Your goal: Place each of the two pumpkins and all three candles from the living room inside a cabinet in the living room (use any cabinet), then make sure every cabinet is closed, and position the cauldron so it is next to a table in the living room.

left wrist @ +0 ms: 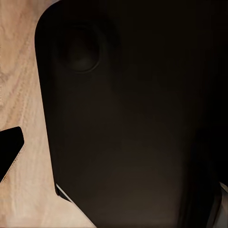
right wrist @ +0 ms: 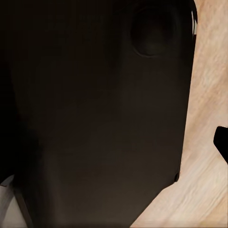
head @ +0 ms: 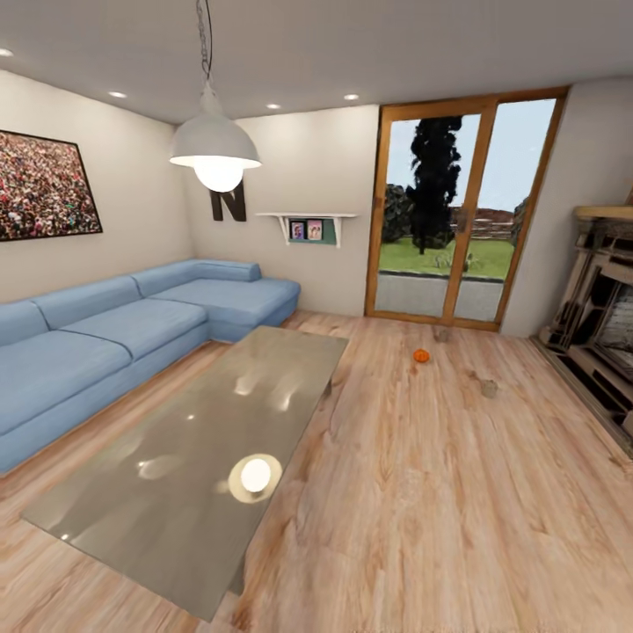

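Note:
One small orange pumpkin [head: 421, 355] lies on the wooden floor in front of the glass patio door. A stubby tan-grey candle [head: 489, 388] stands on the floor to its right, nearer to me, and another candle [head: 441, 334] sits beyond it close to the door. The low glass-topped table [head: 176, 492] stretches from front left toward the middle of the room. The cabinet and the cauldron are out of view. In the left wrist view a black fingertip [left wrist: 10, 148] pokes in over floorboards. The right wrist view has a black fingertip [right wrist: 222, 142] at its edge.
A blue corner sofa [head: 114, 334] runs along the left wall behind the table. A stone and wood fireplace [head: 602, 325] stands at the right wall. A pendant lamp [head: 215, 145] hangs over the table. A dark robot panel [left wrist: 133, 118] looms close in both wrist views.

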### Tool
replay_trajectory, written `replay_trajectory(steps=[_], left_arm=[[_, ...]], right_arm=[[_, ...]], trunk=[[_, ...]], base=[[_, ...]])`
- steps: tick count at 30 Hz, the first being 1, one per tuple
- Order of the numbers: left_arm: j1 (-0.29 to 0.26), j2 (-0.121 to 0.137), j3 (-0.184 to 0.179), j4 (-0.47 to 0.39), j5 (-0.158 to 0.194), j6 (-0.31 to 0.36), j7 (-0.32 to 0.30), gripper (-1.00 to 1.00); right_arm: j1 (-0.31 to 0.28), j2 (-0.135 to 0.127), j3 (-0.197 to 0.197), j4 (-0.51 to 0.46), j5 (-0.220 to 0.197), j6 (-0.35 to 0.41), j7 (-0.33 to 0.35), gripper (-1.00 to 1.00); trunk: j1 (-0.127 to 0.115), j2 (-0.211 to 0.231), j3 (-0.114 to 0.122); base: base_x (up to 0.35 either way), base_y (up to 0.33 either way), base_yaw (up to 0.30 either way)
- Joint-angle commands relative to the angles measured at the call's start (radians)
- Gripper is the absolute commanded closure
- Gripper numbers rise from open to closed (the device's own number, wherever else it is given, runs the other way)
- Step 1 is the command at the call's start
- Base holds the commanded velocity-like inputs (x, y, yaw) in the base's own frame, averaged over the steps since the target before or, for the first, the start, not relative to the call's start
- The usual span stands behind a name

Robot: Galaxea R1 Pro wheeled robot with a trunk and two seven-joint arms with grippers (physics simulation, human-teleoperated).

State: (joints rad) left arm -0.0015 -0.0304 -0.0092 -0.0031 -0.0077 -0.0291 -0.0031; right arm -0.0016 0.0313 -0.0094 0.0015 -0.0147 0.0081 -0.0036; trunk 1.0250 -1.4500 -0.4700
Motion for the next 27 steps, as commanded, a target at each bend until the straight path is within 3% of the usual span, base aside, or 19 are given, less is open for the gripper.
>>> replay_trajectory(steps=[1,10,16,27], left_arm=[[0.0,0.0,0.0,0.0,0.0,0.0,0.0,-1.0],[0.0,0.001,0.001,0.0,0.0,-0.026,0.0,-1.0],[0.0,0.004,0.002,0.0,0.0,-0.034,0.0,-1.0],[0.0,0.004,0.002,0.0,0.0,-0.037,0.0,-1.0]], right_arm=[[0.0,0.0,-0.001,0.0,0.0,0.0,0.0,-1.0],[0.0,0.001,-0.005,0.0,-0.001,-0.041,-0.021,-1.0],[0.0,0.001,-0.005,0.0,-0.002,-0.047,-0.055,-1.0],[0.0,-0.002,-0.004,0.0,-0.015,-0.046,-0.059,-1.0]], trunk=[[0.0,0.0,0.0],[0.0,0.0,0.0],[0.0,0.0,0.0],[0.0,0.0,0.0]], base=[[-0.002,0.0,-0.274],[0.0,0.0,-0.283],[0.0,0.0,-0.286],[0.0,0.0,-0.286]])
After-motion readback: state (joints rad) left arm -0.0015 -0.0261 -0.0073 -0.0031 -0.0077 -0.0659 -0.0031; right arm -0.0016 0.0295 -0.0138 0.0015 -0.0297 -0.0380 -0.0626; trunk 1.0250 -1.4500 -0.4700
